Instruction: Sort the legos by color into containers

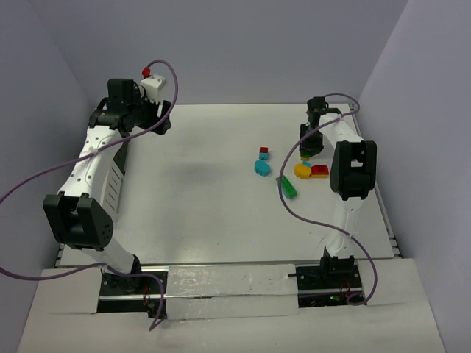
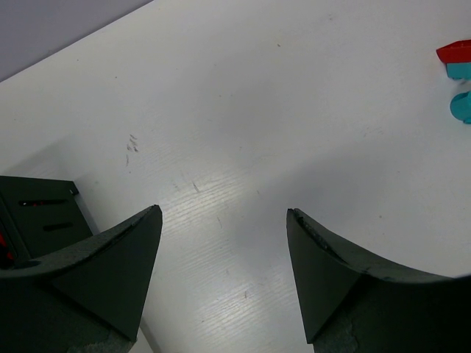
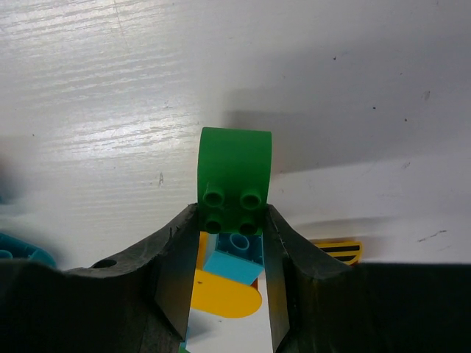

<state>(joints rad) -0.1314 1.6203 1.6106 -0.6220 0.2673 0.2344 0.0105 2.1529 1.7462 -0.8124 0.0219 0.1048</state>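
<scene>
Legos lie in a loose cluster on the white table (image 1: 199,206), and the yellow rounded lego (image 1: 302,170) serves as the marker for the rest. A red brick (image 1: 320,171) sits just beside it on the side toward the right wall, too close to tell whether they touch. A green brick (image 1: 288,187) lies near it, toward the arm bases and a little left. Farther left of it is a cyan piece (image 1: 261,166), with a small red brick (image 1: 263,151) just beyond that on the far side.

The right gripper (image 3: 232,220) hangs just past the yellow rounded lego on its far side. Its jaws are clamped on a green rounded lego (image 3: 235,165), gripped at the studded end with the curved end sticking out beyond the fingertips. In the right wrist view the yellow rounded lego shows between the fingers (image 3: 173,272), with a cyan brick (image 3: 235,261) against it and a striped yellow-and-black piece (image 3: 337,251) just beside it.

The left gripper (image 2: 224,272) is well apart from the yellow rounded lego, across the table near the far left corner, with its jaws spread wide and nothing between them. A black container (image 2: 37,206) with slots is just beside its left finger. A white container (image 1: 112,184) with slatted sides stands along the left wall, partly hidden under the left arm.
</scene>
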